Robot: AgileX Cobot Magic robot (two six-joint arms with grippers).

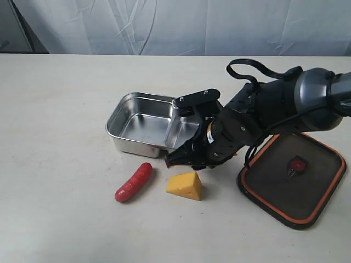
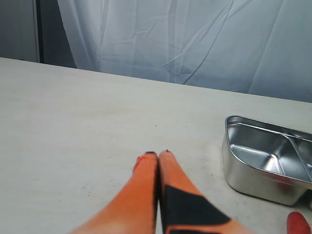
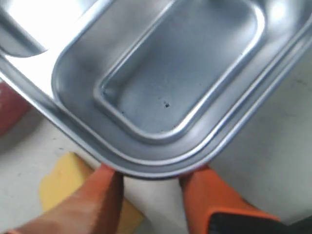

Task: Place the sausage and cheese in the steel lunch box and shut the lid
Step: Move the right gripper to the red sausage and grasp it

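The steel lunch box [image 1: 143,123] stands with both compartments bare. In front of it lie the red sausage [image 1: 134,182] and the yellow cheese wedge [image 1: 185,185]. The dark lid [image 1: 293,178], orange-rimmed, rests on the table to the right. My right gripper [image 1: 181,159] hangs low at the box's near right corner, just above the cheese. In the right wrist view that gripper [image 3: 152,175] is open with only table between its fingers, whose tips meet the box rim [image 3: 156,168]; the cheese [image 3: 58,183] lies beside one finger. My left gripper [image 2: 157,155] is shut and empty, away from the box [image 2: 268,165].
The right arm [image 1: 285,104] reaches over the table between the lid and the box. A white curtain [image 1: 181,24] backs the table's far edge. A sausage end [image 2: 298,224] shows at the edge of the left wrist view.
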